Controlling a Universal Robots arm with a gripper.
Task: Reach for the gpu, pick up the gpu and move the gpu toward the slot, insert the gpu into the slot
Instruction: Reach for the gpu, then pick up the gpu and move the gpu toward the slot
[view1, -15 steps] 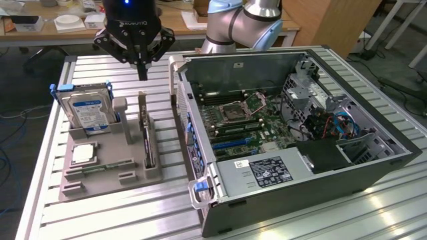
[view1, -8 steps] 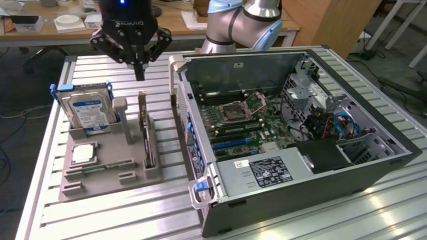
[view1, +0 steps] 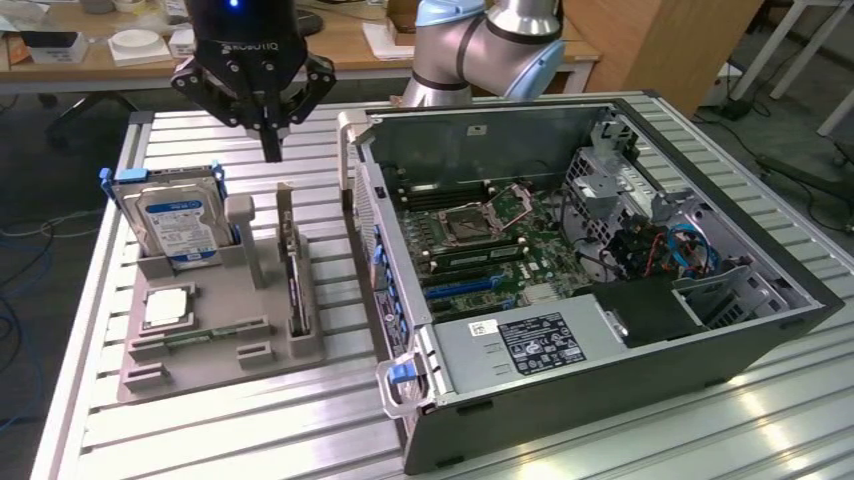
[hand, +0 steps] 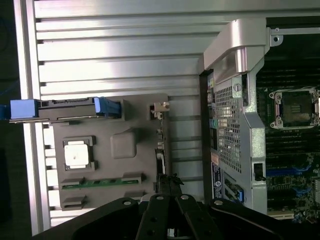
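The gpu (view1: 296, 292) is a thin dark card standing on its edge in the grey holder tray (view1: 214, 365), metal bracket end toward the back. My gripper (view1: 272, 148) hangs shut and empty above the tray's far end, well above the card. In the wrist view the gpu (hand: 160, 150) shows edge-on just beyond my shut gripper (hand: 168, 194). The slot (view1: 462, 287) is a long blue strip on the green motherboard (view1: 527, 235) inside the open computer case; the slot (hand: 292, 172) also appears in the wrist view.
A silver hard drive (view1: 180, 225) with blue handles stands upright in the tray, beside a processor chip (view1: 170, 307) and a green memory stick (view1: 200, 335). The case wall (view1: 367, 215) rises just at the exterior view's right of the gpu. Ribbed aluminium table (view1: 240, 435) lies underneath.
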